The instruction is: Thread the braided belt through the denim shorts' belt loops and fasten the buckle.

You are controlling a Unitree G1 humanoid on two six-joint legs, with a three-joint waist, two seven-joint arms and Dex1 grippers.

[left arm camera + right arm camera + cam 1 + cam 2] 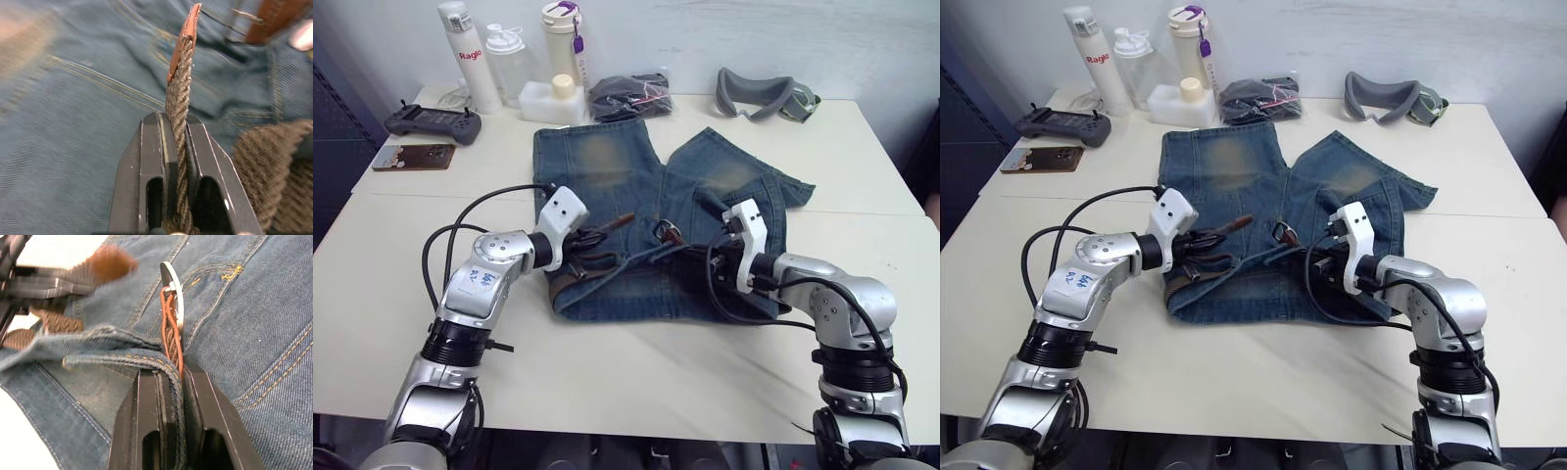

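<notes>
While your left gripper (177,147) clamps the braided belt (178,93) tip pointing at the buckle (172,289), your right gripper (171,377) pinches the denim shorts (607,166) waistband just behind it.

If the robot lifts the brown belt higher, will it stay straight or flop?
Probably flop: the braided belt is woven cord and curls loosely on the denim shorts. Its short tip beyond the left gripper stays straight, so short lengths likely hold.

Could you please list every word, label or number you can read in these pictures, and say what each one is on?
"Ragio", in red, on the tall white bottle at the back of the table.
Blue handwriting on the left arm's white sticker: too small to read.
The purple tag on the cream bottle: nothing legible.
</notes>
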